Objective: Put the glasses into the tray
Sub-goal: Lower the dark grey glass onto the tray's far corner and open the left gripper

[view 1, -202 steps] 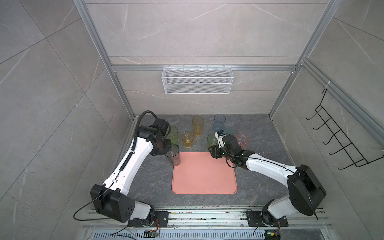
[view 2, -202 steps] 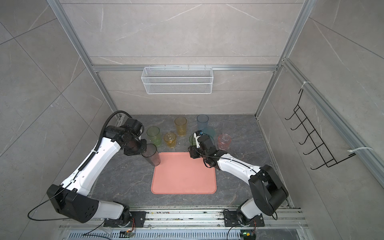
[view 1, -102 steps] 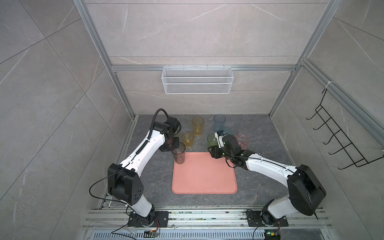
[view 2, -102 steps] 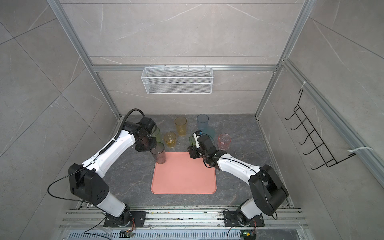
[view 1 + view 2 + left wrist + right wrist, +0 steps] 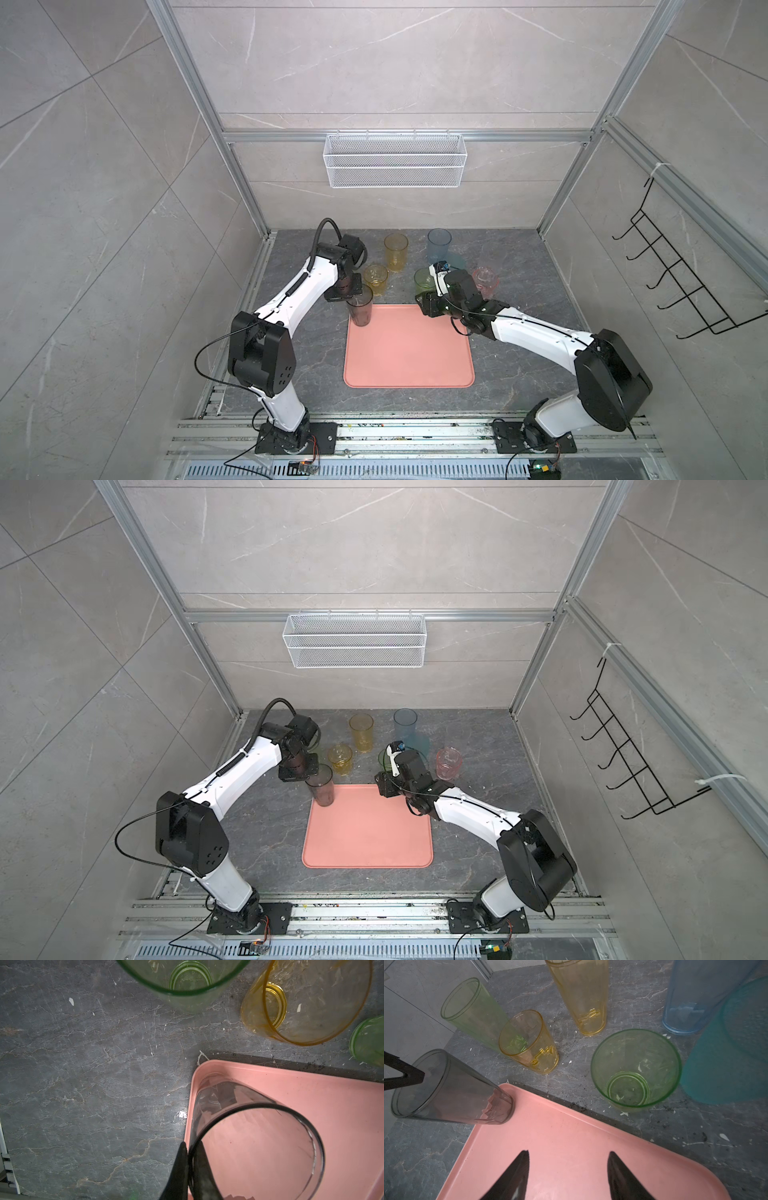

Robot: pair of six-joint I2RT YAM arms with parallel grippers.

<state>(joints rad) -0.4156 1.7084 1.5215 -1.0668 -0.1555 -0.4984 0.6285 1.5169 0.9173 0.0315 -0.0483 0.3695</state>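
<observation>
My left gripper [image 5: 192,1148] is shut on the rim of a tall smoky grey glass [image 5: 360,309] [image 5: 452,1088], one finger inside and one outside. The glass's base sits in the far-left corner of the salmon-pink tray [image 5: 409,353] [image 5: 368,833] [image 5: 332,1105]. My right gripper [image 5: 568,1154] stands open and empty over the tray's far-right part. Behind the tray on the stone floor stand the other glasses: short amber [image 5: 376,279], tall amber [image 5: 396,251], blue [image 5: 439,248], teal [image 5: 457,262], short green [image 5: 635,1068], pink [image 5: 485,280] and a tall yellow-green one [image 5: 473,1012].
A white wire basket [image 5: 395,160] hangs on the back wall. A black hook rack [image 5: 681,282] is on the right wall. Aluminium frame posts [image 5: 249,199] stand at the back corners. The arms' base rail [image 5: 415,432] runs along the front.
My left arm has carried the grey glass to the right, and down, from the air by the tray's left edge into the tray's far-left corner. The right arm has not moved.
</observation>
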